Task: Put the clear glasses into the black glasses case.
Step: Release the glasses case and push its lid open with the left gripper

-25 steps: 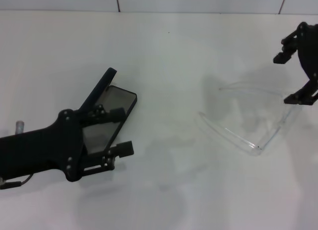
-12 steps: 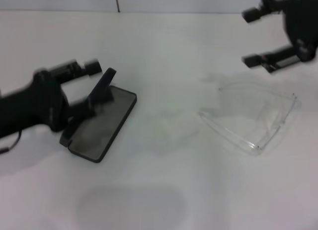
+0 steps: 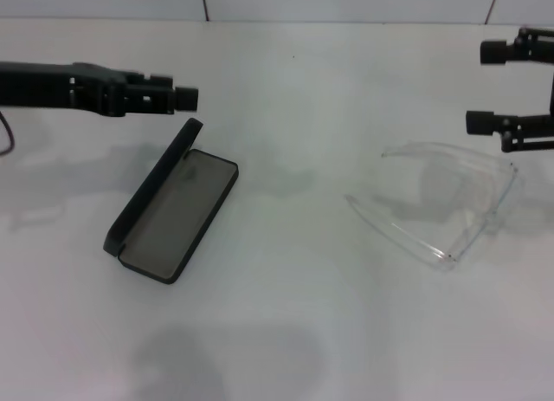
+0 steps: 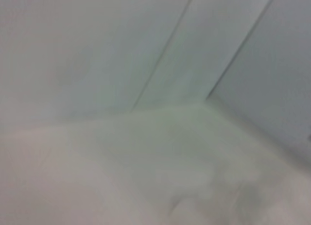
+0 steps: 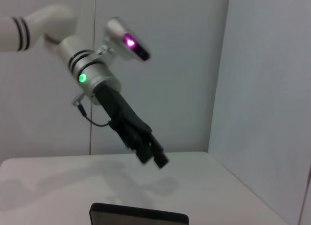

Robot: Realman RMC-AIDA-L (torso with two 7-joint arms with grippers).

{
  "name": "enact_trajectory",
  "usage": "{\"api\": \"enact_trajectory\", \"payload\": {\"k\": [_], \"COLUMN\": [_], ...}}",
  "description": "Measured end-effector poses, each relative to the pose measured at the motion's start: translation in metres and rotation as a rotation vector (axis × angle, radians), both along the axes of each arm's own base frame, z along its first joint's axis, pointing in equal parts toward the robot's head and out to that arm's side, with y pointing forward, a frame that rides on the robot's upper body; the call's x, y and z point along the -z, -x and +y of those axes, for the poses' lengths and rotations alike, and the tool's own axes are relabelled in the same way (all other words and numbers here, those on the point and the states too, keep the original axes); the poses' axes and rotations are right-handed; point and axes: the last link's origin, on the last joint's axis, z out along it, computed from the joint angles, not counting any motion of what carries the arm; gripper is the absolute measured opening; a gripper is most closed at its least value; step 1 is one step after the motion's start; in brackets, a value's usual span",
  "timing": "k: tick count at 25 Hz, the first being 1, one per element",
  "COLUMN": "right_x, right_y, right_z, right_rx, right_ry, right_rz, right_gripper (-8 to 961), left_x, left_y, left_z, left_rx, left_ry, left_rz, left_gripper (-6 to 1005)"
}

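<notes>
On the white table (image 3: 286, 332), the matte black rectangular hinged glasses case (image 3: 173, 215) lies open at the near left, its grey lining facing up and its lid standing tilted along the left edge. At the right, a little farther back and well apart from it, the fully transparent colourless plastic glasses (image 3: 441, 202) rest on the table, arms unfolded, with nothing gripping them. Beyond the case, the left gripper (image 3: 177, 96) hangs above the table, reaching in from the left and holding nothing; its fingers are partly open. At the far right, the right gripper (image 3: 492, 85) hovers just beyond the glasses, its fingers spread wide and empty.
</notes>
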Motion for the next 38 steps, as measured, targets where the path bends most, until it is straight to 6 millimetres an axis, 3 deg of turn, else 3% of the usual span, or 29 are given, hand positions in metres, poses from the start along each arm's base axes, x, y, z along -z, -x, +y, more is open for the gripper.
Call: {"api": "enact_trajectory", "payload": {"k": [4,7,10,19,38], "right_x": [0.005,0.007,0.008,0.015,0.025], "right_y": [-0.005,-0.007,-0.007,-0.004,-0.008], "right_z": [0.002,0.002,0.002,0.007,0.007], "right_rx": [0.025,0.036,0.035,0.031,0.038], "right_ry": [0.021,0.028,0.027,0.048,0.083], "right_rz": [0.024,0.033,0.035,0.059,0.085], "right_gripper": [809,809,810,810,809], "left_x": [0.004,0.009,0.031,0.062,0.072], "left_y": [-0.03,-0.039,-0.046,-0.045,-0.035], "left_z": [0.013,0.018,0.02,0.018,0.022], "left_rx": [-0.125,-0.177,-0.267,-0.285,-0.312], "left_ry": [0.055,0.044,0.061,0.064,0.074], "left_rz": [0.314,0.422,0.596,0.74,0.77], "left_gripper": [641,640,640,639,636]}}
